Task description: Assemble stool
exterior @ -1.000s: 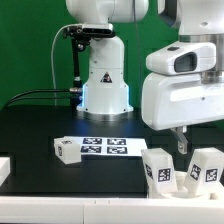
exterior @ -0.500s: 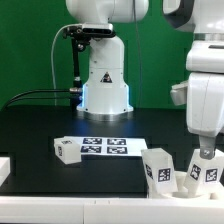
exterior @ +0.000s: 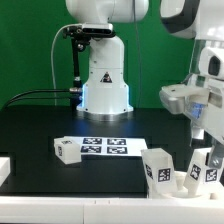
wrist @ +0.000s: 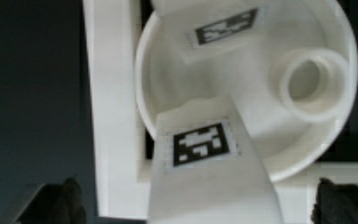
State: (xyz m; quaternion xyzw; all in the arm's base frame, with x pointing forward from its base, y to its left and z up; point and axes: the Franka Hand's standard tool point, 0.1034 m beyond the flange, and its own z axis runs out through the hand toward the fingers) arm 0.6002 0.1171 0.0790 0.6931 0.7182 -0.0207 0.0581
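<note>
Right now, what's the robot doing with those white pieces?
The robot is building a stool. Its gripper hangs open over a white leg right by the round seat, with one finger on each side. It has not gripped the leg yet. Another leg sits apart beside the marker board.

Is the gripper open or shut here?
Open: in the wrist view the gripper shows both fingers wide apart, with a stool leg seen between them.

On the black table (exterior: 40,130) the marker board (exterior: 108,146) lies before the robot's base (exterior: 100,85), a white leg (exterior: 67,149) at its end (the exterior view's left). A second leg (exterior: 158,167) stands toward the right, just beside more stool parts (exterior: 207,166) under the arm (exterior: 195,100).
</note>
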